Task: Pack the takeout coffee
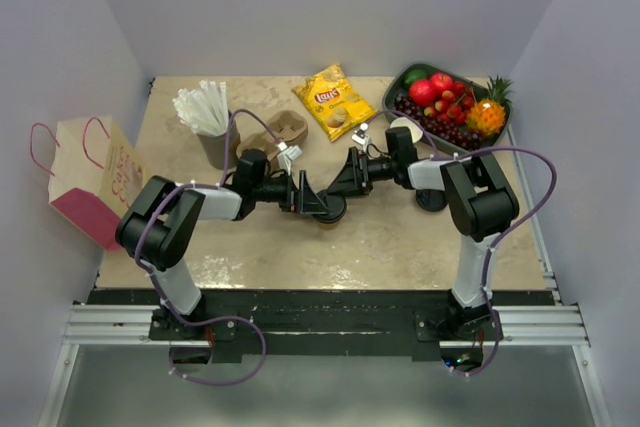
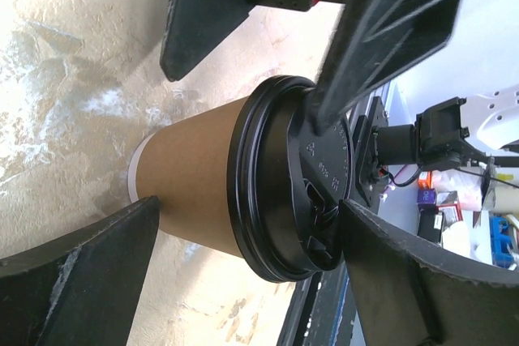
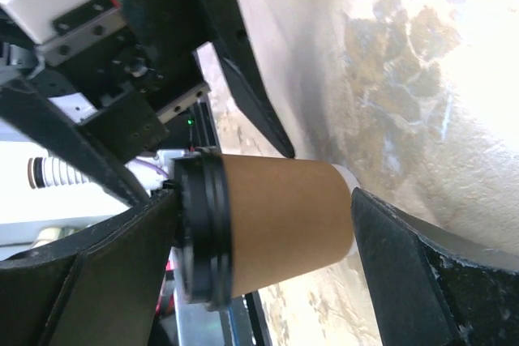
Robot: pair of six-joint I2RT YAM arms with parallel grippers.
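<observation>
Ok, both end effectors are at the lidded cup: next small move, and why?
Probably back the right end effector off the takeout coffee. In the left wrist view one of its fingers lies across the black lid, while both end effectors stand open and neither grips the cup. Clearing it should let the left end effector take the cup.

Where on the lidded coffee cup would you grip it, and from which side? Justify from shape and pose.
The takeout coffee stands upright and widens upward, so grip its tan wall just under the lid, coming in level from the side; the lid's rim would probably stop it slipping.
</observation>
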